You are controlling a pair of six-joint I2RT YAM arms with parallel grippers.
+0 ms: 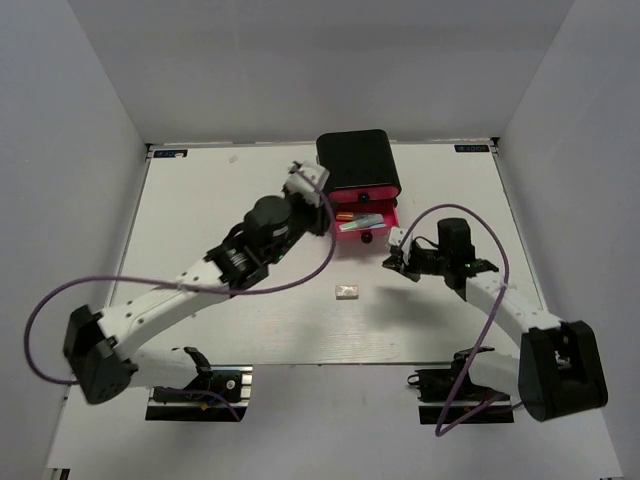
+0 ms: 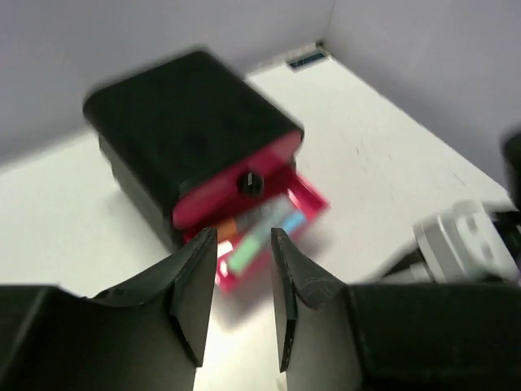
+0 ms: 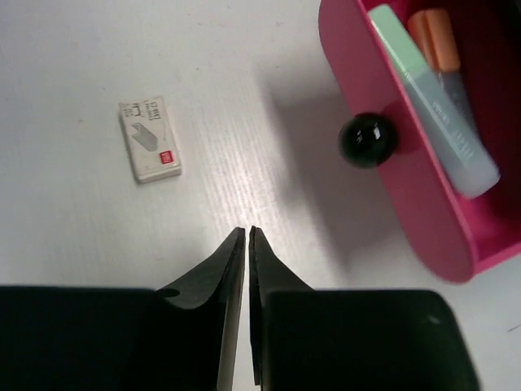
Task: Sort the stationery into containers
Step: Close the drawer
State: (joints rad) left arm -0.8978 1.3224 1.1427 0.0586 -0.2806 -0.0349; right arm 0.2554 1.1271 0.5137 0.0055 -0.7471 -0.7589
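Top ext.: black cabinet (image 1: pixel 358 160) is seen at far centre of table (image 1: pixel 200 300). Lowest pink drawer (image 1: pixel 392 218) is pulled out, sticks (image 1: pixel 352 220) inside. White staple box (image 1: pixel 347 291) lies alone, near drawer front. Left gripper (image 1: pixel 303 180) is beside cabinet; right gripper (image 1: pixel 396 243) is just beside drawer.

L wrist (blurred): narrow gap between fingers (image 2: pixel 195 285), nothing held.

R wrist: jaws nearly together, empty. Staple box (image 3: pixel 149 138) is off to the left, knob (image 3: pixel 368 140) to the right.

Risks (judged): the flat staple box could be skidded away if approached w/ jaws this tight; the drawer could be knocked by either arm, both being crowded near it.
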